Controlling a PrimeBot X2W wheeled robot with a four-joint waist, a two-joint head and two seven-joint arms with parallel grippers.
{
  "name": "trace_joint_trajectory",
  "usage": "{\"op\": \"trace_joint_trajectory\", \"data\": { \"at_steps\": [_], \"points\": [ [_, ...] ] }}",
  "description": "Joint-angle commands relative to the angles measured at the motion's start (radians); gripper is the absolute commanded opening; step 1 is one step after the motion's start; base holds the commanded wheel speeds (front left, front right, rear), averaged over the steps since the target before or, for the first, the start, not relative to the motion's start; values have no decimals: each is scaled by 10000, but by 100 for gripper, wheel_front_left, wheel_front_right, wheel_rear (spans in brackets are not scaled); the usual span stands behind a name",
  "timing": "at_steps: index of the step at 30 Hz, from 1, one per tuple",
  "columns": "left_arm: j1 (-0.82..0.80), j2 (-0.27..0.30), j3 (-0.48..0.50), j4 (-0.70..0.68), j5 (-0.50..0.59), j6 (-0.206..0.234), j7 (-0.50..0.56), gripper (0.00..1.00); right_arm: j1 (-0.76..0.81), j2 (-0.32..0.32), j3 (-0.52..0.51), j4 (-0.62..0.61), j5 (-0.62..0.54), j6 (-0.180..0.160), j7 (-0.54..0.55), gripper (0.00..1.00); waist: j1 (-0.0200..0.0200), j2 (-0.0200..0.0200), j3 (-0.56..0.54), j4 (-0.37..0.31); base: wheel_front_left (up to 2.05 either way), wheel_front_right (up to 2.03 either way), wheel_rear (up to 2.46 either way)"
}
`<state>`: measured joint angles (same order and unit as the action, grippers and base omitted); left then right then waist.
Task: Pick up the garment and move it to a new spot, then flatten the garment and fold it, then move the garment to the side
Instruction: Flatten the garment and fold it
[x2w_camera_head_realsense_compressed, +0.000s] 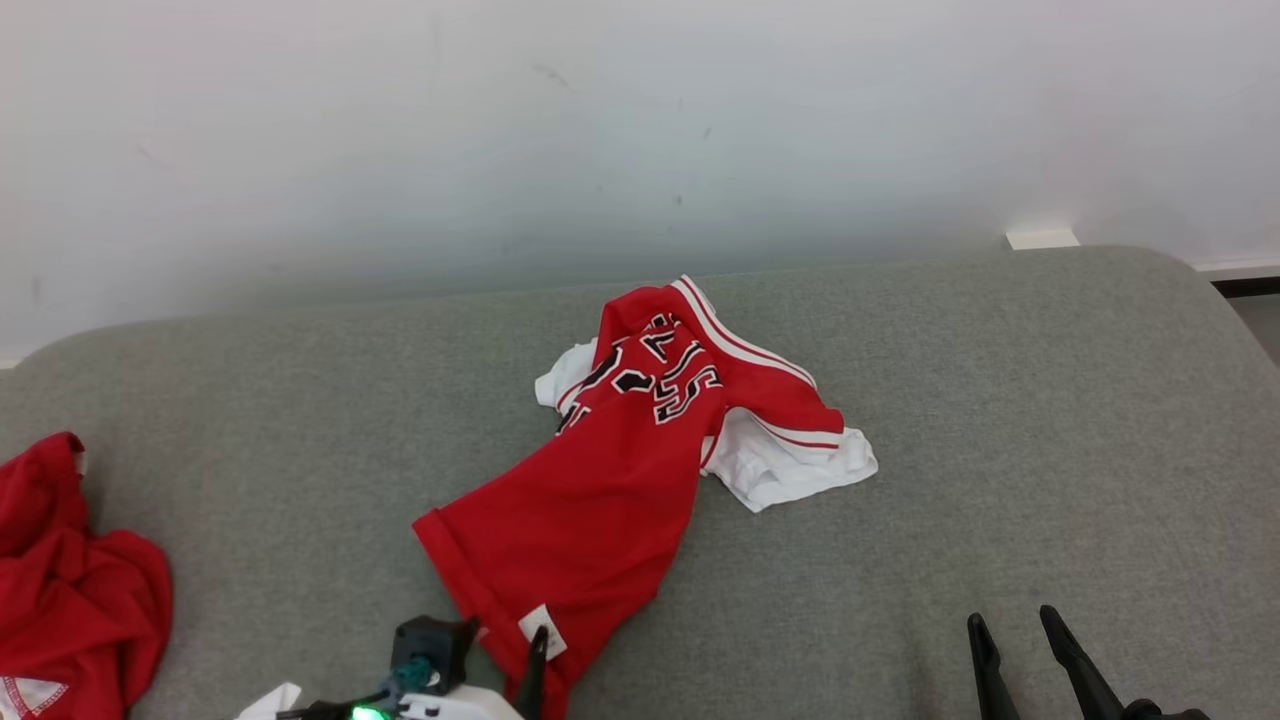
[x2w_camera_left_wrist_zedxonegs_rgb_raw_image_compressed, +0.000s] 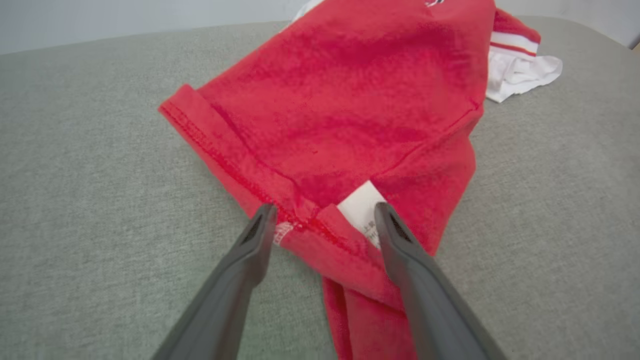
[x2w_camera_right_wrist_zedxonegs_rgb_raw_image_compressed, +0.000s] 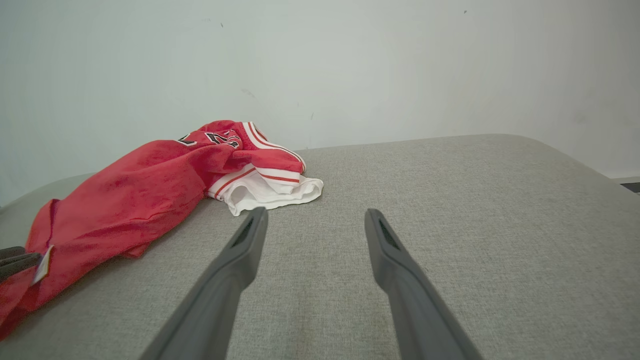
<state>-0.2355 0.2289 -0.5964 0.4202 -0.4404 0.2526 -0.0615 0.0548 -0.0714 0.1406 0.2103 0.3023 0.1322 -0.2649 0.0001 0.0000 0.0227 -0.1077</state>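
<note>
Spread, the left gripper (x2w_camera_left_wrist_zedxonegs_rgb_raw_image_compressed: 324, 217) straddles the jersey (x2w_camera_left_wrist_zedxonegs_rgb_raw_image_compressed: 350, 90) hem — right gripper (x2w_camera_right_wrist_zedxonegs_rgb_raw_image_compressed: 315, 220) spread above cushion (x2w_camera_right_wrist_zedxonegs_rgb_raw_image_compressed: 500, 225); red cloth (x2w_camera_head_realsense_compressed: 70, 580) far left.

A second red garment (x2w_camera_head_realsense_compressed: 70, 580) at the left is cut off; print on the label (x2w_camera_left_wrist_zedxonegs_rgb_raw_image_compressed: 361, 210) of the jersey (x2w_camera_left_wrist_zedxonegs_rgb_raw_image_compressed: 350, 90) is too small to read.

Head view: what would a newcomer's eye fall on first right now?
The crumpled red and white basketball jersey with black lettering, lying midway across the grey fabric cushion. Next, the left gripper, open over the jersey's near hem by its white label. A second red garment is bunched at the left edge.
</note>
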Motion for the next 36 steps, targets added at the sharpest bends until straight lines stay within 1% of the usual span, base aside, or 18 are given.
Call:
{"op": "trace_joint_trajectory", "data": {
  "at_steps": [1,5,13,14,15,17,21,23,26,27,32,36],
  "points": [
    [171,90,-25,142,25,2,25,100,-54,-59,-25,2,56,-27,11,100,-1,0,47,-52,0,0,0],
    [-76,83,-122,445,81,-169,-125,100,-72,-51,-72,10,52,-29,11,100,-1,0,161,-81,0,0,0],
    [-474,-40,-2,1233,-110,-140,-200,100,-202,-12,-41,44,62,-29,11,100,-1,0,271,-156,0,0,0],
    [-494,-47,41,1341,-157,-145,-197,88,-215,-10,-60,40,66,-29,11,100,-1,0,277,-160,0,0,0],
    [-511,-47,62,1426,-200,-171,-235,51,-219,-10,-76,43,64,-29,11,100,-1,0,286,-163,0,0,0],
    [-565,-34,94,1577,-261,-226,-306,28,-222,-9,-90,54,44,-29,11,100,-1,0,300,-163,0,0,0],
    [-680,-75,155,1846,-337,-250,-501,11,-230,-2,-101,59,19,-29,11,100,-1,0,304,-160,0,0,0],
    [-710,-78,225,1948,-394,-201,-621,15,-213,2,-89,61,17,-29,11,100,-1,0,270,-158,0,0,0],
    [-771,-31,301,2038,-473,-214,-745,9,-196,-4,-90,58,30,-29,11,100,-1,0,248,-143,0,0,0],
    [-766,-5,330,2048,-505,-225,-792,0,-182,-11,-95,62,24,-29,11,100,-1,0,232,-135,0,0,0],
    [-632,67,753,1762,-917,-313,-1078,0,-62,-38,-107,72,5,-29,11,100,-1,0,93,-89,0,0,0],
    [-805,129,1243,1204,-1490,-583,-1147,0,-24,-73,-87,73,0,-28,11,100,-1,0,-9,-58,0,0,0]
  ]
}}
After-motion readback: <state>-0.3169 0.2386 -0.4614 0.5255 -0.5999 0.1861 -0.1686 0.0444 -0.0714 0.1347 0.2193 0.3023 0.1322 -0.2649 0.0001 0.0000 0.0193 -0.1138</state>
